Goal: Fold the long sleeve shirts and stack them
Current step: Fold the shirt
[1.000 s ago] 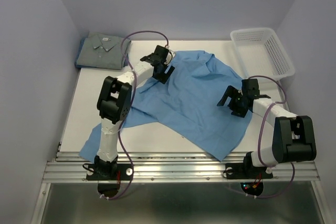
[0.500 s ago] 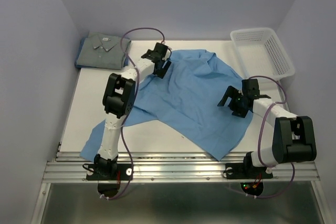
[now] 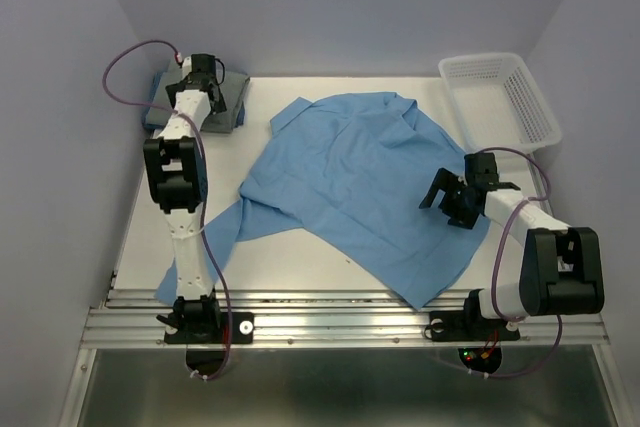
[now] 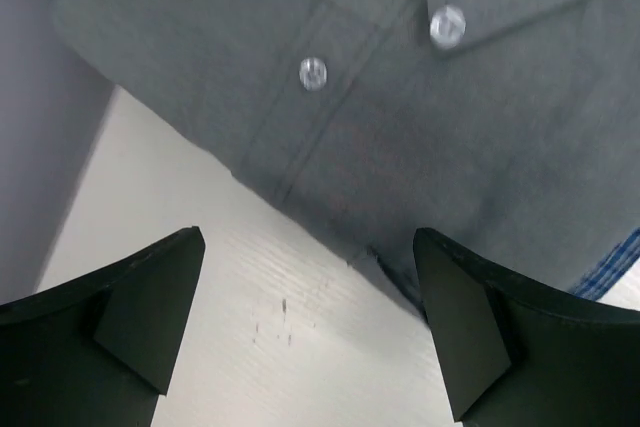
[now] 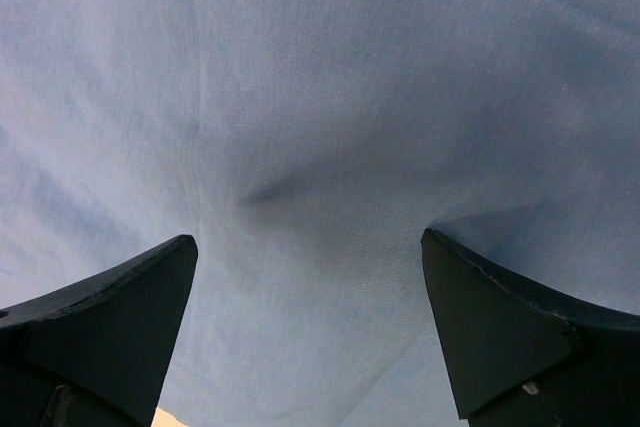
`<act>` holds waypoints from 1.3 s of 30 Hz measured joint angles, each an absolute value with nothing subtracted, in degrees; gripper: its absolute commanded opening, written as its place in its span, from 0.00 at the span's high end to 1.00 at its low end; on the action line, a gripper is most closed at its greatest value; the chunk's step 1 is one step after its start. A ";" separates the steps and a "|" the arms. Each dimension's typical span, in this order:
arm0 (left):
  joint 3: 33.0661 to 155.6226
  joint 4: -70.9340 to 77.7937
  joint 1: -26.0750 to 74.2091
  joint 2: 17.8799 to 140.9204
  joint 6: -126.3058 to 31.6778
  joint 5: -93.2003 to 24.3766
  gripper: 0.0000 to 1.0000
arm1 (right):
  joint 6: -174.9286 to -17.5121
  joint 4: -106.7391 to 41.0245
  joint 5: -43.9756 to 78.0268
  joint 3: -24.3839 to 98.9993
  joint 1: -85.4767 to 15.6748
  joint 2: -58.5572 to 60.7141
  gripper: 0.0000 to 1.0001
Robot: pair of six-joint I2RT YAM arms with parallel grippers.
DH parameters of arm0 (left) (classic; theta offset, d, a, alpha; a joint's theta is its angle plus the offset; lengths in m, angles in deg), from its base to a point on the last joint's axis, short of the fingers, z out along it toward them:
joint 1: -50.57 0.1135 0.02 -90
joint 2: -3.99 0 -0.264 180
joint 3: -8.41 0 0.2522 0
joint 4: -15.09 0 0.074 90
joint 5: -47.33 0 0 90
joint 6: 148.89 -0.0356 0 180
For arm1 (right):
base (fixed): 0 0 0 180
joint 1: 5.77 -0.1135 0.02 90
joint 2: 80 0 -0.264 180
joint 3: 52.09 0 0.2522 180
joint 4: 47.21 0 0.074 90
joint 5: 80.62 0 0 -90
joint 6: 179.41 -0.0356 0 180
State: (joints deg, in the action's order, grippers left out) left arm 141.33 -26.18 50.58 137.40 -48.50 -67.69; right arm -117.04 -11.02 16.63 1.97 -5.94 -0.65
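The light sky-blue shirt [image 3: 350, 172] lies spread and unfolded across the middle of the table, collar at the back. It fills the right wrist view [image 5: 320, 97]. The grey-blue shirt [image 3: 231, 107] lies folded at the back left corner, partly hidden by my left arm. Its button placket shows in the left wrist view [image 4: 400, 97]. My left gripper [image 3: 202, 74] is open and empty above the grey-blue shirt's edge [image 4: 310, 332]. My right gripper [image 3: 450, 199] is open and empty just over the sky-blue shirt's right side [image 5: 310, 332].
A white mesh basket [image 3: 545, 119] stands at the back right corner. One sleeve of the sky-blue shirt [image 3: 176, 282] hangs toward the near left table edge beside the left arm's base. Walls close in on both sides and the back.
My left arm has swung from the sky-blue shirt's collar to the back left corner, over the grey-blue shirt. The sky-blue shirt stays spread. The right gripper has barely moved.
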 measured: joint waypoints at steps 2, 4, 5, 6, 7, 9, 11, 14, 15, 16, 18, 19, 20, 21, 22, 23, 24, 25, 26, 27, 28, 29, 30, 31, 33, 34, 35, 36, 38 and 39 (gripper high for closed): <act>135.84 -24.74 51.30 134.73 -48.19 -65.76 0.01 | -116.30 -10.73 16.85 1.97 -5.87 -0.74 0.00; 128.50 -22.84 50.21 130.60 -48.26 -60.85 0.01 | -115.73 -10.19 16.87 1.97 -5.83 -0.91 0.00; 125.57 -21.98 49.09 128.63 -48.24 -57.83 0.01 | -115.49 -9.81 16.87 1.97 -5.83 -1.02 0.00; 123.23 -21.15 47.67 126.71 -48.28 -53.72 0.01 | -115.08 -9.29 16.85 1.97 -5.83 -1.28 0.00; 122.27 -20.48 45.99 125.22 -48.26 -51.30 0.01 | -114.86 -8.59 16.83 1.97 -5.83 -1.52 0.00; 122.18 -17.98 42.27 122.99 -48.26 -45.63 0.01 | -114.44 -7.34 16.83 1.97 -5.83 -2.03 0.00; 125.13 -16.43 38.51 122.56 -48.35 -40.91 0.01 | -114.01 -6.30 16.61 1.97 -5.74 -2.79 0.00; 134.33 -16.30 33.33 125.97 -48.92 -36.74 0.01 | -113.44 -5.29 16.65 2.19 -5.74 -3.67 0.00; 137.83 -16.39 32.20 127.85 -49.09 -36.21 0.01 | -113.31 -5.14 16.70 2.36 -5.74 -3.99 0.00; 141.74 -16.45 30.95 130.32 -49.31 -35.58 0.01 | -113.18 -4.90 16.74 2.69 -5.74 -4.50 0.00; 147.19 -16.63 29.64 134.84 -49.44 -34.53 0.01 | -113.13 -4.55 16.78 3.76 -5.74 -5.52 0.00; 148.67 -16.89 29.44 136.59 -49.51 -34.27 0.01 | -113.13 -4.42 16.67 4.59 -5.74 -6.03 0.00; 150.95 -17.55 29.33 139.47 -49.62 -33.96 0.01 | -113.15 -4.50 16.06 5.64 -5.74 -6.62 0.00; 151.91 -18.18 29.42 141.77 -49.70 -33.88 0.01 | -113.15 -4.59 15.76 6.12 -5.74 -6.86 0.00; 152.19 -18.62 29.55 143.06 -49.86 -33.85 0.01 | -113.20 -4.79 14.84 6.71 -5.74 -7.14 0.00; 152.54 -19.73 29.86 145.64 -50.05 -33.94 0.01 | -113.35 -4.96 14.16 6.93 -5.74 -7.19 0.00; 152.54 -20.37 30.08 146.88 -50.18 -34.07 0.01 | -113.46 -5.16 13.33 7.04 -5.74 -7.21 0.00; 152.43 -21.39 30.47 148.92 -50.40 -34.53 0.01 | -113.61 -5.31 11.89 7.04 -5.74 -7.14 0.00; 152.37 -21.68 30.56 149.68 -51.12 -35.08 0.01 | -113.66 -5.31 11.21 7.04 -5.74 -7.05 0.00; 152.45 -20.08 30.84 150.34 -50.99 -35.47 0.01 | -113.83 -5.46 10.12 7.04 -5.74 -6.64 0.00; 152.52 -20.21 30.88 150.29 -50.95 -35.86 0.01 | -113.90 -5.64 9.66 7.13 -5.74 -6.05 0.00; 152.83 -20.72 31.21 150.27 -50.80 -36.28 0.01 | -113.90 -5.99 9.29 7.30 -5.74 -5.07 0.00; 152.89 -20.83 31.43 150.32 -50.58 -36.56 0.01 | -113.94 -6.75 9.07 7.37 -5.74 -3.91 0.00; 152.89 -21.26 31.63 150.42 -50.36 -36.83 0.01 | -114.01 -7.63 8.83 7.50 -5.74 -2.07 0.00; 152.89 -22.07 32.06 150.53 -49.35 -37.57 0.01 | -114.07 -8.28 8.43 8.31 -5.74 1.29 0.00; 152.89 -22.49 32.39 150.53 -48.65 -37.81 0.01 | -114.07 -8.72 8.26 8.96 -5.74 3.28 0.00; 152.87 -22.57 32.98 150.53 -47.82 -37.90 0.01 | -114.03 -9.22 8.28 9.99 -5.74 6.21 0.00; 152.37 -22.25 33.75 150.45 -47.01 -37.96 0.01 | -114.01 -9.99 8.30 10.64 -5.74 8.05 0.00; 149.48 -21.02 35.45 148.83 -45.92 -38.25 0.01 | -113.70 -11.39 8.54 13.46 -5.76 11.70 0.00; 146.90 -20.41 36.70 147.32 -45.33 -38.88 0.01 | -113.55 -12.09 8.89 15.37 -5.76 13.67 0.00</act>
State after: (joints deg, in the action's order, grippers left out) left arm 146.90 -20.41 36.70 147.32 -45.33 -38.88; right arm -113.55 -12.09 8.89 15.37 -5.76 13.67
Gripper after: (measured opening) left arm 0.985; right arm 0.998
